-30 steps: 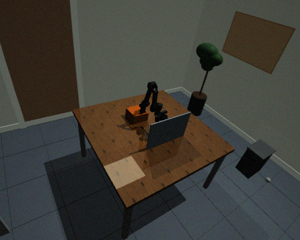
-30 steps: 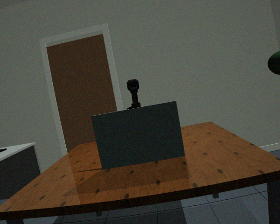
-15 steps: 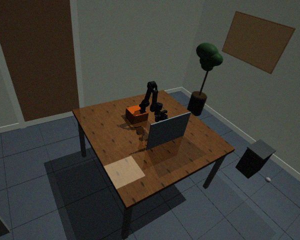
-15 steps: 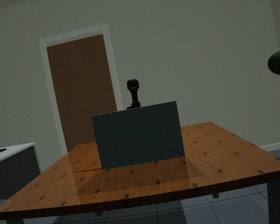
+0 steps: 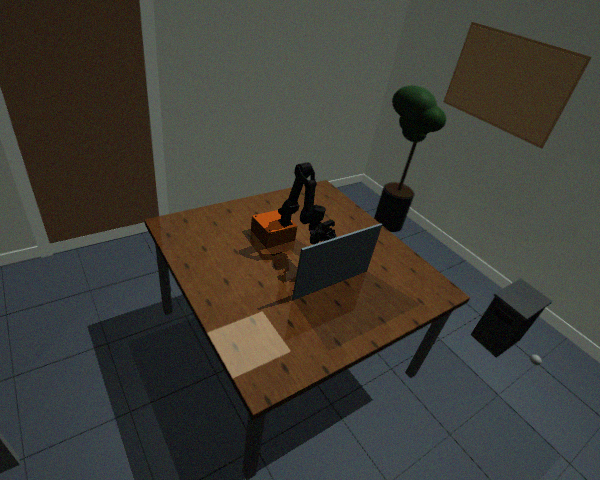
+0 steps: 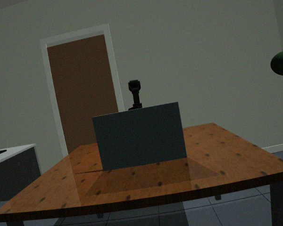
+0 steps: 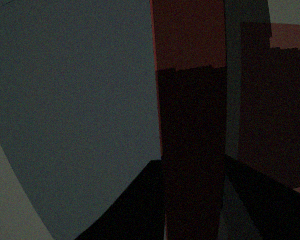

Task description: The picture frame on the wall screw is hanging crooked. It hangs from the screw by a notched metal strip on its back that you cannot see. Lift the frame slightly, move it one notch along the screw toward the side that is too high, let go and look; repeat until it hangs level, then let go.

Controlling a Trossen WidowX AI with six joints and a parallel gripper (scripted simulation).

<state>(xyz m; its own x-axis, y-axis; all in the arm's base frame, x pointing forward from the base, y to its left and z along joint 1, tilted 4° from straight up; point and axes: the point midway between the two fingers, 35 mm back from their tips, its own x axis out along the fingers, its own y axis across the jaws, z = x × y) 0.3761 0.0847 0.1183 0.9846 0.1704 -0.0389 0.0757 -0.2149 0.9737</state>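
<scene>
The pincer [image 5: 322, 230] pinches the frame [image 7: 190, 127] by its side bar; it looks stiff and light, so an edge grip suits.

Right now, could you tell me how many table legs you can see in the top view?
3: one at the far left corner, one at the near corner, one at the right. The fourth is hidden beneath the table top.
</scene>
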